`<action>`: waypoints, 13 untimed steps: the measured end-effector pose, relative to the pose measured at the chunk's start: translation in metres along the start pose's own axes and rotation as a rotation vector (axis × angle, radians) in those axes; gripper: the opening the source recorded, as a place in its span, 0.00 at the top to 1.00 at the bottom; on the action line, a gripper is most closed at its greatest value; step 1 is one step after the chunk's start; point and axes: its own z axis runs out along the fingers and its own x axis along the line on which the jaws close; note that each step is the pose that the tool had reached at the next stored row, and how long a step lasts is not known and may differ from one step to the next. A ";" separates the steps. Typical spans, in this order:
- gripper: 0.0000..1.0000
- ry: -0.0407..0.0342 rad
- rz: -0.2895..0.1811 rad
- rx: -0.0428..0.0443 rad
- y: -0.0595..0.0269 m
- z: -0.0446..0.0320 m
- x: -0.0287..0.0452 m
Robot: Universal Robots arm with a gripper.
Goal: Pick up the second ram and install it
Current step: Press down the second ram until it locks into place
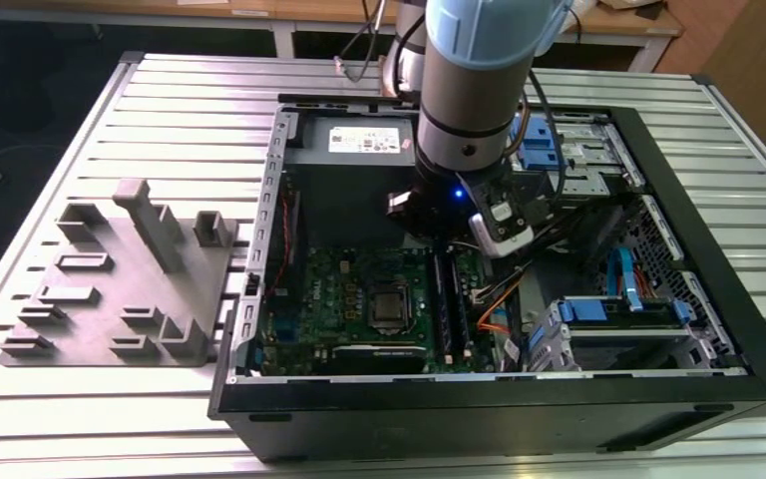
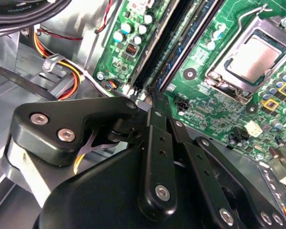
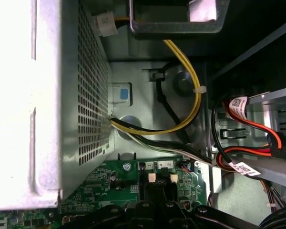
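jaws together with nothing seen between them; gripper [image 2: 155, 95] tip sits just over the near end of the slots [image 2: 150, 57], in the second wrist view.

case [image 1: 702, 249] lies open on its side, arm reaching down into it. board [image 2: 219, 109] is flat on the case floor, cpu in its socket [image 2: 257, 52] with no cooler on it. ram [image 2: 181, 43] looks to be a bluish strip lying along the slots, so probably in place; cannot tell if it is fully seated or latched.

risks, as judgement: a shut tip pressing on one end only could tilt the stick and leave the far end proud. a push slightly off line would land on the slot wall or on small board parts just beside it. cables [image 3: 190, 95] run near the arm's wrist and could snag.

surface: slatted metal table [image 1: 184, 110], pale, ridged. grey holder [image 1: 131, 289] stands at the exterior view's left, apart from the case. room: wooden desk [image 1: 290, 10] edge behind, dark floor.
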 end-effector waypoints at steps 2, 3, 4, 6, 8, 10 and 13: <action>0.93 0.0001 0.000 0.0001 0.0000 0.0001 0.0000; 0.93 0.0001 0.000 -0.0004 0.0000 0.0002 0.0000; 0.93 0.0000 0.000 -0.0009 0.0000 0.0003 0.0000; 0.93 0.0000 0.000 -0.0010 -0.0001 0.0010 0.0001; 0.93 0.0001 0.000 -0.0008 -0.0001 0.0012 0.0001; 0.93 0.0001 0.000 -0.0009 -0.0001 0.0013 0.0001; 0.93 0.0000 0.000 -0.0013 -0.0001 0.0019 0.0001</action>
